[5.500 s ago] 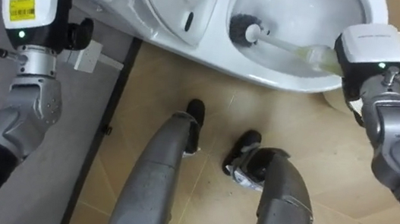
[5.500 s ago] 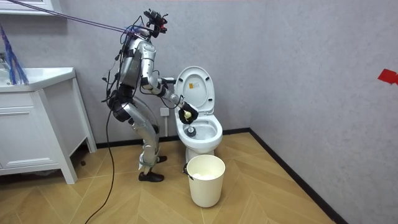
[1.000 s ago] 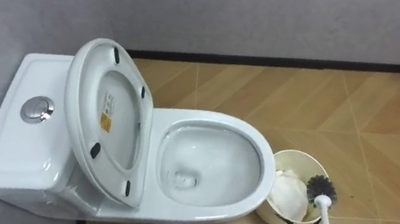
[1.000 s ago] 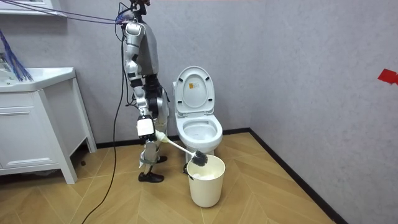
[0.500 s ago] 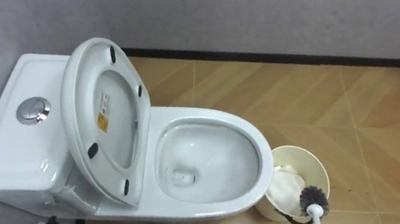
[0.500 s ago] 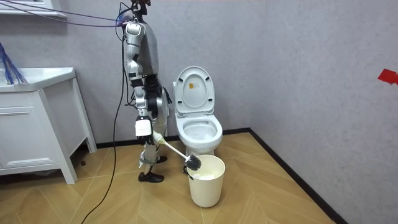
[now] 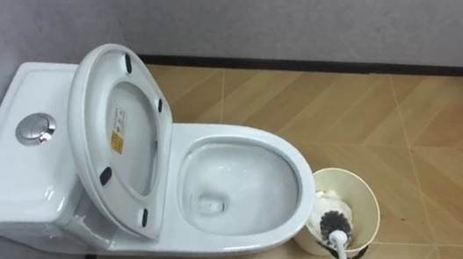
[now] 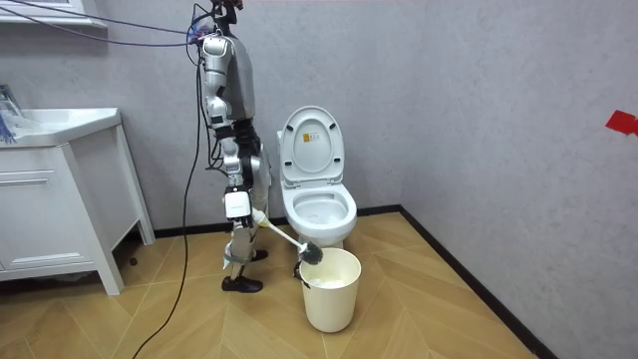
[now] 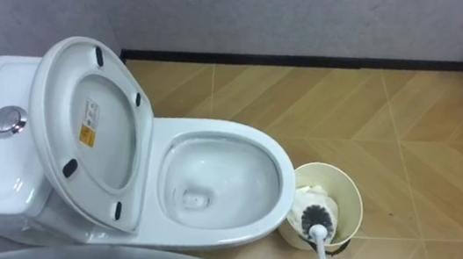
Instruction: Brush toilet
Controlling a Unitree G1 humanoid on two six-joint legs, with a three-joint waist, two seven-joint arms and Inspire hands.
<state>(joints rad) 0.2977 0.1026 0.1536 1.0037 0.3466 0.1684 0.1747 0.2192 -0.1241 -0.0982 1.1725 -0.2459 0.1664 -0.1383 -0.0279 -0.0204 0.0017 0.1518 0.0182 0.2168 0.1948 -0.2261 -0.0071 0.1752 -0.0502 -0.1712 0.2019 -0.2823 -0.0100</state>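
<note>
— Bristles of the toilet brush (image 7: 334, 223) have slid toward the toilet (image 7: 248, 139) since half a second ago. They were over the rim of the bin (image 7: 348, 172) on the side away from the bowl, and now they hang above its open mouth.

— Which bin is that?

— Cream waste bin on the wooden floor (image 7: 442, 146), just beside the front of the bowl, with something white lying inside.

— Who has the brush?

— Right hand (image 8: 247, 216), low at the robot's side in the room view, fingers wrapped round the end of the white handle, which slants down to the bin.

— And the toilet?

— Seat (image 7: 116, 133) is raised and leans back over the cistern (image 7: 17, 178). The bowl lies open.

— Where does the robot stand?

— Upright on the room view's left of the toilet, between it and a white cabinet (image 8: 60, 199).
</note>
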